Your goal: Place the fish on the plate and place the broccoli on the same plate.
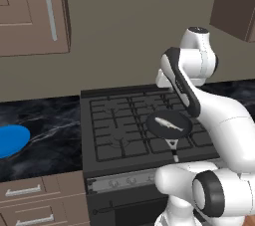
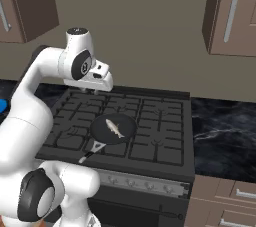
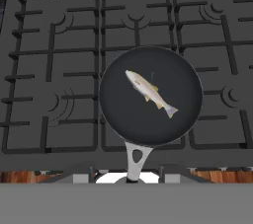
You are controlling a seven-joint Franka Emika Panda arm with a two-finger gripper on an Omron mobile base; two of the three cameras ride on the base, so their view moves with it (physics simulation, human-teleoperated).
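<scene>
Hand view looking down on fish (image 3: 149,93) lying in black frying pan (image 3: 118,114) on stove (image 3: 49,70), blue plate (image 1: 10,140) well apart on dark counter (image 1: 55,140), gripper (image 2: 96,91) above stove, opening impossible to tell.

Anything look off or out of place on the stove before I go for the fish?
Nothing is spilled, tipped or damaged. The fish lies flat in the middle of the black frying pan, which sits level on the stove grates. The blue plate waits on the counter to the left.

Silvery fish (image 3: 149,92) flat in black pan (image 3: 184,77); blue plate (image 1: 11,139) well left.
</scene>
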